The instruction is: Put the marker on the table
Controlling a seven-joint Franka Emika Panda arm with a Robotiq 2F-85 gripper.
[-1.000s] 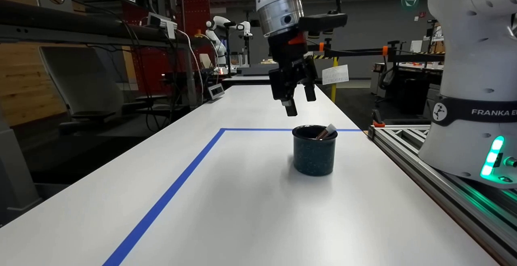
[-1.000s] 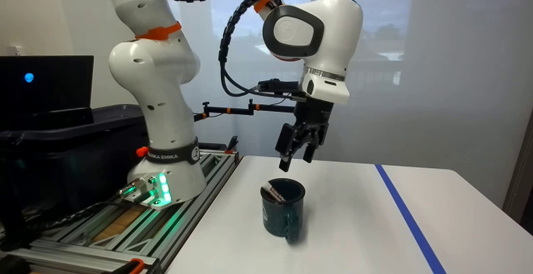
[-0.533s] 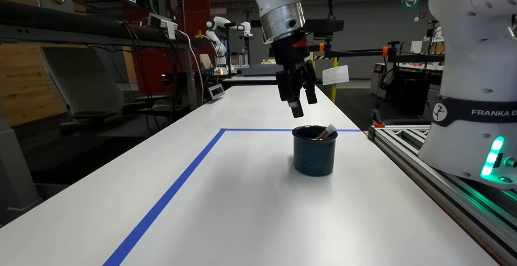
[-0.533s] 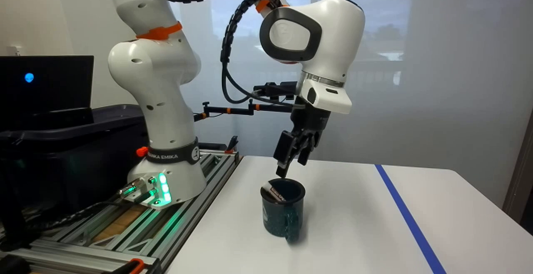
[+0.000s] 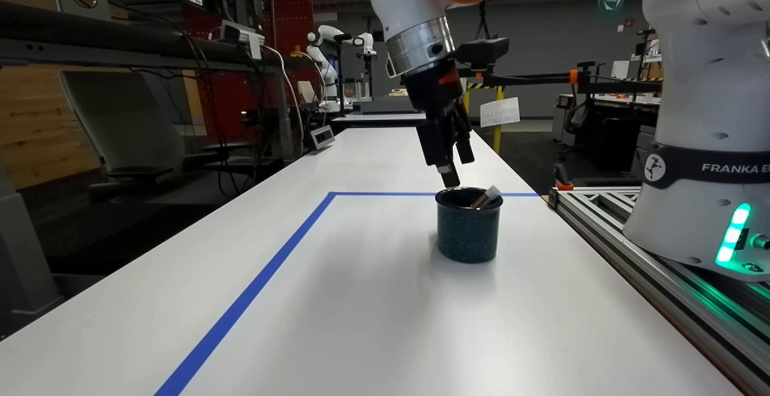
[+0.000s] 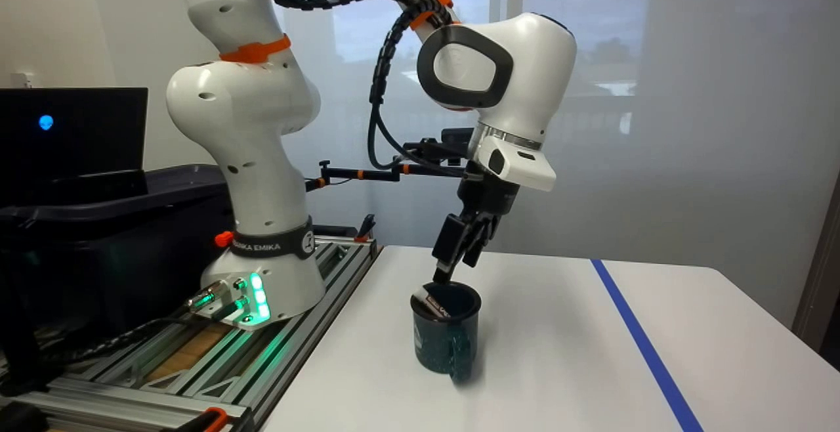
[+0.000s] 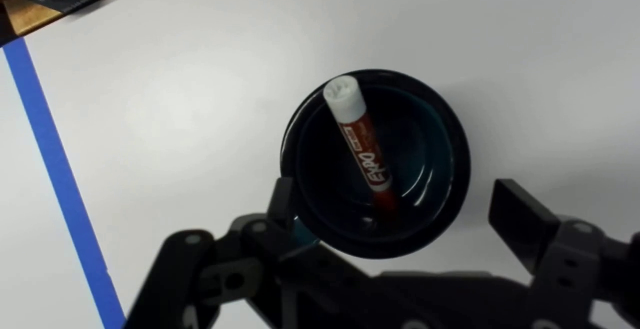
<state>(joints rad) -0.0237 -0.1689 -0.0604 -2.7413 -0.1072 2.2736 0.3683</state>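
A red-brown marker (image 7: pixel 364 144) with a white end leans inside the dark blue-green cup (image 5: pixel 468 236), its white end resting at the rim. In both exterior views that white end pokes up above the cup's edge. The cup stands upright on the white table (image 5: pixel 361 312). My gripper (image 7: pixel 393 191) hangs tilted just over the cup, open, its fingers wide apart with nothing held. In the wrist view the left fingertip overlaps the cup's rim and the right one is out past it; whether either touches cannot be told. In an exterior view the gripper (image 6: pixel 457 268) sits behind and above the cup.
Blue tape (image 5: pixel 258 287) runs along the tabletop. A grey metal rail (image 5: pixel 656 275) borders the table beside the robot's base. The cup's handle (image 6: pixel 462 356) sticks out on one side. A black bin (image 6: pixel 118 268) stands beyond the rail.
The gripper has come down toward the cup and tilted more, with its fingers staying apart. Cup and marker have not moved.
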